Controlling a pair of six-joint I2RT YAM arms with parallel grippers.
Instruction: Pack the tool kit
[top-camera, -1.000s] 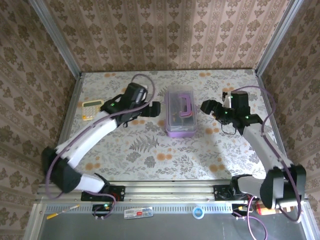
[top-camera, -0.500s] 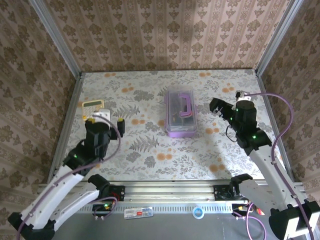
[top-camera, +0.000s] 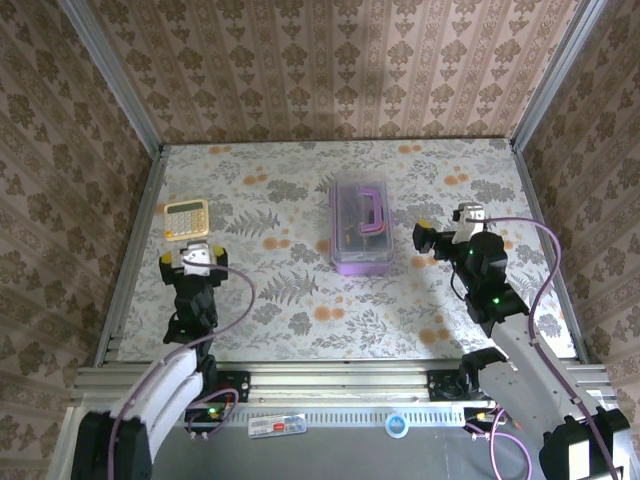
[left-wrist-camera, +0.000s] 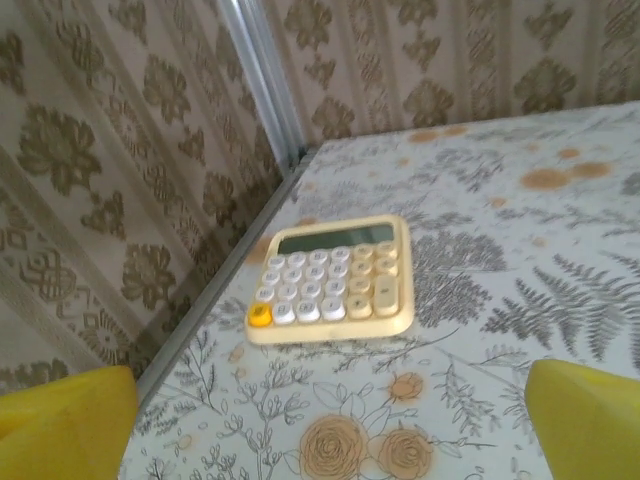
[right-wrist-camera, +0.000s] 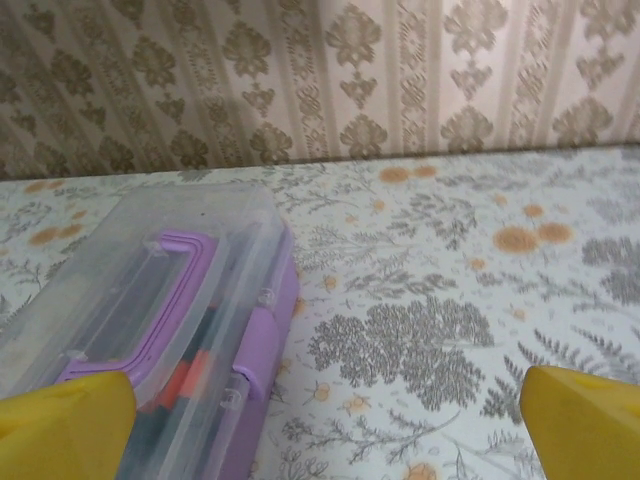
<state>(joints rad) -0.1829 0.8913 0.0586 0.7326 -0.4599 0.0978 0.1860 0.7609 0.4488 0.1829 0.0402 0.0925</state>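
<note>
Kit (top-camera: 360, 228): centre frame, lid on, latch (right-wrist-camera: 258, 352) possibly unfastened.
Left gripper (top-camera: 190, 252): apart, empty, lower left.
Right gripper (top-camera: 442, 230): apart, empty; approach latch squarely.

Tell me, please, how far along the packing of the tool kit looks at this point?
Done, it seems: the purple box sits with its lid on, and tools show through the lid. In hand: nothing; the left gripper and right gripper are open and away from the box. Left: probably nothing, though I cannot tell whether the latch is snapped.
</note>
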